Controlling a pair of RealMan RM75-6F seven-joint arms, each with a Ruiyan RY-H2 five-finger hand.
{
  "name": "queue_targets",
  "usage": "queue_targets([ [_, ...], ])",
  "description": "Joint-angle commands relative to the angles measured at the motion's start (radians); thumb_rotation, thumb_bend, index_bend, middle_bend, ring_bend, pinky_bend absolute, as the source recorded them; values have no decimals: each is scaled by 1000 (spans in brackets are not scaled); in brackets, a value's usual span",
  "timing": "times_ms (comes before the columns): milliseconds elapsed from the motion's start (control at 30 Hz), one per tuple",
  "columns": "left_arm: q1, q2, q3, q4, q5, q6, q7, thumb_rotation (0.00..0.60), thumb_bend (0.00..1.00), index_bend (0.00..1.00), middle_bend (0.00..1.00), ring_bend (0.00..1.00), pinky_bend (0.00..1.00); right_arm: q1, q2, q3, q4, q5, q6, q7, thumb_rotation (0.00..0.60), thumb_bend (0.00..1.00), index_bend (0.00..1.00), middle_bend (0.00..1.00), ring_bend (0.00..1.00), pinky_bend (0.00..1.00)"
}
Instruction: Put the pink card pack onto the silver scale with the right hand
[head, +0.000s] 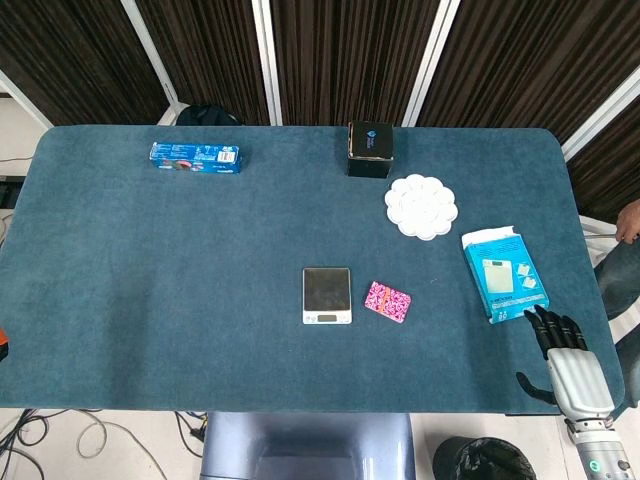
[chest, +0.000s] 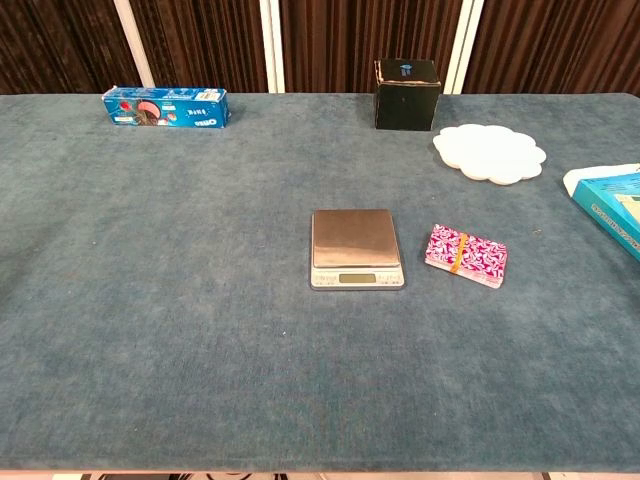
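The pink patterned card pack (head: 387, 301) with an orange band around its middle lies flat on the blue-green felt table (head: 150, 280), just beside the silver square scale (head: 327, 295) on the scale's right side, close to it but not touching; in the chest view the same pack (chest: 466, 255) sits slightly turned, and the scale (chest: 356, 248) shows a bare metal plate with a small display strip at its near edge; nothing rests on the plate. The right hand (head: 563, 350), with black fingers (head: 545, 325) and a grey metal back, is at the near right corner of the table, well apart from the pack; its fingers are stretched forward and a little spread, holding nothing, and their tips come near the corner of a flat light-blue box (head: 504, 273) with a picture of a scale on it; if they touch the box I cannot tell. Only a small tip of the left hand is visible, at the left edge of the head view. Further back on the table there is a white flower-shaped paint palette (head: 421, 206), a small black cube-like box (head: 369, 149) behind it, and a long blue cookie package (head: 195, 157) at the far left; the chest view shows the palette (chest: 490, 153), the black box (chest: 407, 93), the cookie package (chest: 166, 108) and only a part of the light-blue box (chest: 612, 205) at the right border.
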Motion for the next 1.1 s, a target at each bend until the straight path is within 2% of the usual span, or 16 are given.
queue_targets([
  [33,2,1,1,0,4,4,-1,600,674,85,0,0,0,2,-2,0,-4,-2,-8,-6,600,350,0,0,0,0],
  [767,3,2,2,-2,6,6,-5,600,675,85,0,0,0,-35,-26,32,-5,-27,66,15,600,350,0,0,0,0],
  [967,0,2,11,3,17,-1,6,600,675,85,0,0,0,-10,-21,34,-39,-34,21,-6,600,346,0,1,0,0],
  [1100,-1,-1,11,-1,15,-2,9,600,674,85,0,0,0,47,-16,81,-134,15,-51,-57,600,343,0,76,0,0],
])
